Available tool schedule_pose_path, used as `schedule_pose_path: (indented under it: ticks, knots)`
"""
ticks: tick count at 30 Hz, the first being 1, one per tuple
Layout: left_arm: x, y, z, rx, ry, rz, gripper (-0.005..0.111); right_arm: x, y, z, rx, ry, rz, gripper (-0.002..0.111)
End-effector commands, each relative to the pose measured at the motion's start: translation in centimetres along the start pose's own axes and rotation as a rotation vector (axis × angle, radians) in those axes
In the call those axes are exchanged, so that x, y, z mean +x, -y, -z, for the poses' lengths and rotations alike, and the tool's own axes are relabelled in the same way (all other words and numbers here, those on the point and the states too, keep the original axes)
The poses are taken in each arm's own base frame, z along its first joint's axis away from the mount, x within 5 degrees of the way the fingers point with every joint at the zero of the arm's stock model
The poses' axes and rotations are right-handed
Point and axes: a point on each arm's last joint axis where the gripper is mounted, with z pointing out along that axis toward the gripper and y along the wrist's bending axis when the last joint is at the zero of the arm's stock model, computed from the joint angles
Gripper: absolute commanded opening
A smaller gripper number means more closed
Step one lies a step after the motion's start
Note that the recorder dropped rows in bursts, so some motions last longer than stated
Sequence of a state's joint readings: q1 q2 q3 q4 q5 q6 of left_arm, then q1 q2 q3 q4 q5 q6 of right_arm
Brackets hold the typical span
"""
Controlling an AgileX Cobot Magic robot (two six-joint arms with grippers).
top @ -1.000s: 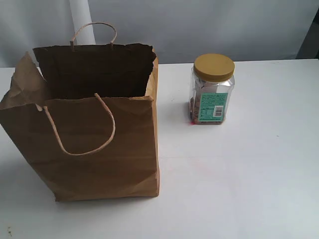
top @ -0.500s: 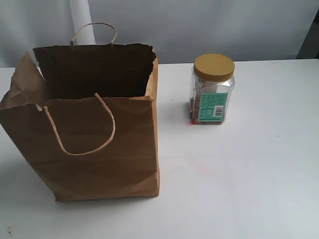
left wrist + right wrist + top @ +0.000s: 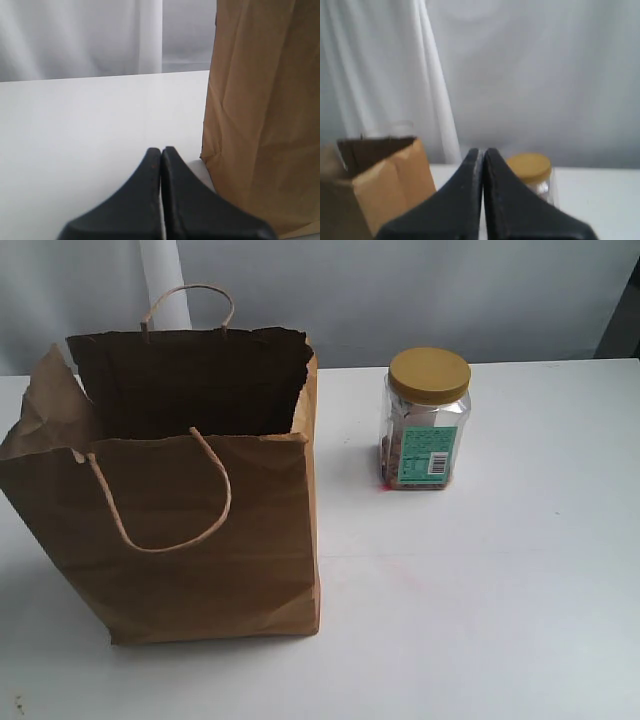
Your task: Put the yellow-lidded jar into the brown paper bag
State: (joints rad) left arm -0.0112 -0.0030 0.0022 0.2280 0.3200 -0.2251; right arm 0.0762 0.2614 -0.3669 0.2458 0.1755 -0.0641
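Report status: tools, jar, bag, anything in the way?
Left tool shut, empty, beside the bag. Right tool shut, empty, off the jar. Jar upright on the table, apart from the open bag. Nothing between them.

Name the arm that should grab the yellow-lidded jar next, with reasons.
Right, probably. The yellow-lidded jar stands on the right arm's side, and the right end effector, shut, has it just ahead. The left end effector, also shut, faces the brown paper bag, which stands between it and the jar.
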Motion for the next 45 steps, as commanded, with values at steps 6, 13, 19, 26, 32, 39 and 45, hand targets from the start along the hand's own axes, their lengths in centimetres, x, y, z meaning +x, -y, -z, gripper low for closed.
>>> schedule_pose_path:
  ticks: [6, 13, 19, 26, 32, 39, 45]
  knots:
    - [-0.1, 0.1, 0.0, 0.008, 0.008, 0.006, 0.001, 0.6, 0.0, -6.5, 0.033, -0.564, 0.039, 0.000]
    - [-0.1, 0.1, 0.0, 0.008, 0.008, 0.006, 0.001, -1.7, -0.3, -12.3, 0.036, -0.730, 0.033, 0.000]
    - [-0.1, 0.1, 0.0, 0.008, 0.008, 0.006, 0.001, -6.4, -0.7, -19.1, 0.046, -0.846, 0.054, 0.000]
    - [-0.1, 0.1, 0.0, 0.008, 0.008, 0.006, 0.001, -8.6, -0.5, -26.8, 0.080, -0.920, 0.048, 0.000]
    - [-0.1, 0.1, 0.0, 0.008, 0.008, 0.006, 0.001, -6.0, 0.4, -31.5, 0.104, -0.963, 0.071, 0.000]
    - [-0.1, 0.1, 0.0, 0.008, 0.008, 0.006, 0.001, -2.3, 1.8, -34.6, 0.143, -0.971, 0.131, 0.000]
    - [-0.1, 0.1, 0.0, 0.008, 0.008, 0.006, 0.001, -0.9, 2.1, -35.4, 0.146, -0.988, 0.126, 0.000]
